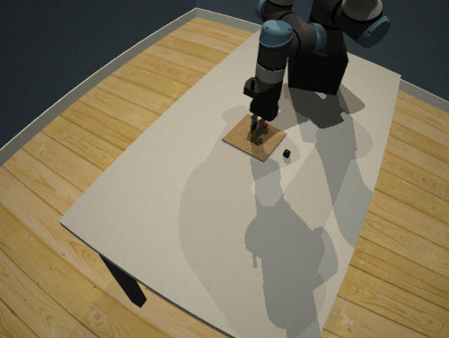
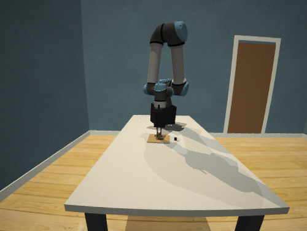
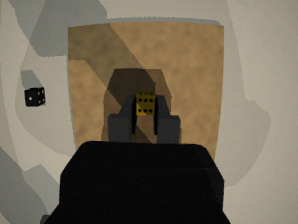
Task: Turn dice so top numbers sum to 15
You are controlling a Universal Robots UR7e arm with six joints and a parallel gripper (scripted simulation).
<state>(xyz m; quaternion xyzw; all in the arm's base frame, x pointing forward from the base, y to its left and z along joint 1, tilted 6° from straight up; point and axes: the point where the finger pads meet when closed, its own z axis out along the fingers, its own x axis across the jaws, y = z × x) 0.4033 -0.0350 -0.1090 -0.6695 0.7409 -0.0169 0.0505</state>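
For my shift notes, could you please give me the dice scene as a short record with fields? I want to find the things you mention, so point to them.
gripper: the gripper [image 1: 256, 134] [image 2: 159, 137] [image 3: 145, 107] is shut on the yellow die
yellow die [image 1: 254, 133] [image 3: 145, 104]: between the fingers, over the mat
black die [image 1: 286, 154] [image 2: 175, 139] [image 3: 35, 97]: on the table, off the mat
red die [image 1: 265, 126]: beside the fingers, partly hidden
mat [image 1: 265, 153] [image 2: 151, 140] [image 3: 195, 65]: tan
total on top: cannot tell

From where I stood, I saw a long, pale table [image 1: 135, 189] [image 2: 132, 190] [image 3: 265, 40] on dark legs, its top crossed by broad grey shadows. A tan, four-cornered mat [image 1: 265, 151] [image 2: 151, 140] [image 3: 195, 70] lay flat on it. Near the mat, off its edge and not touching it, a small black die [image 1: 286, 154] [image 2: 175, 139] [image 3: 34, 97] with white pips sat directly on the tabletop. A dark block [image 1: 316, 77] stood towards one end, and small dark specks dotted the surface near there.
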